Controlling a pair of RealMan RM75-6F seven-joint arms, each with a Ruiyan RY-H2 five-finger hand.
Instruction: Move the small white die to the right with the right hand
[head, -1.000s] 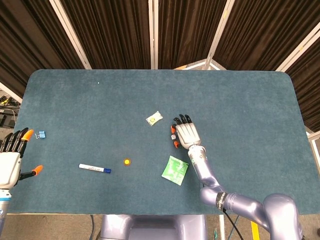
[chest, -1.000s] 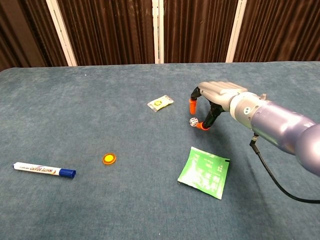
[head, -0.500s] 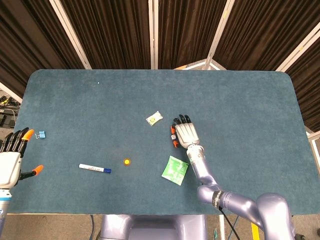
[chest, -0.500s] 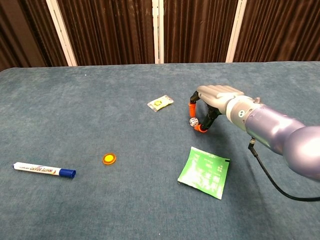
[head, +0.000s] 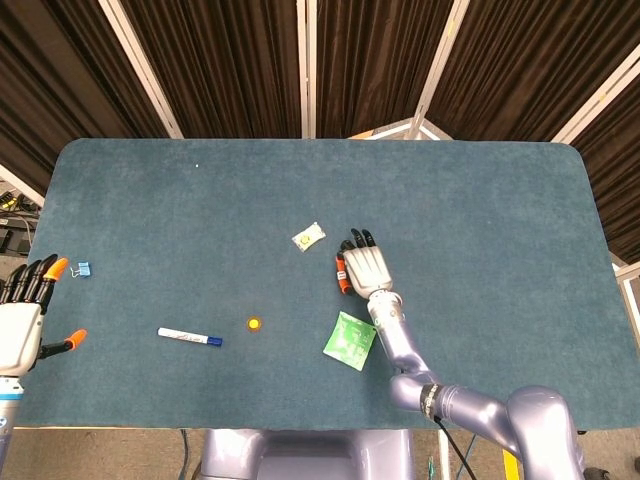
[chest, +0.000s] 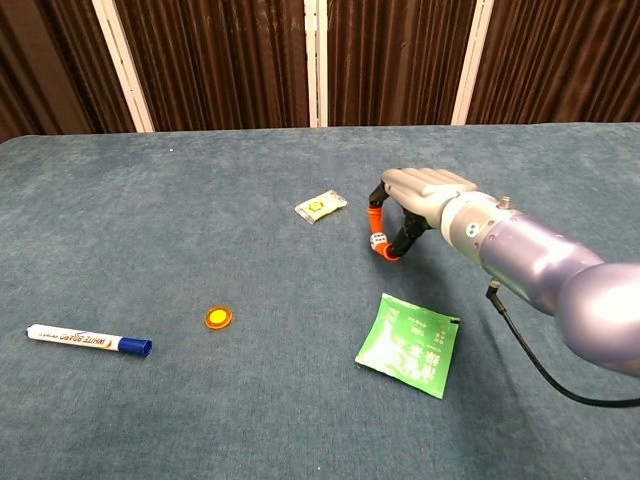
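Note:
The small white die sits near the table's middle, between the orange thumb tip and an orange fingertip of my right hand. The hand arches over it with fingers curled down and appears to pinch it. In the head view I can see the die between the orange tips at my right hand's left side. My left hand hovers at the table's near left edge with fingers spread and nothing in it.
A small yellow-green packet lies just left of the right hand, and a green sachet lies in front of it. An orange disc, a white marker and a blue clip lie further left.
My right hand has shifted slightly left and closed its thumb and fingertip in on the die, which moved a little left with it. The left hand has not moved.

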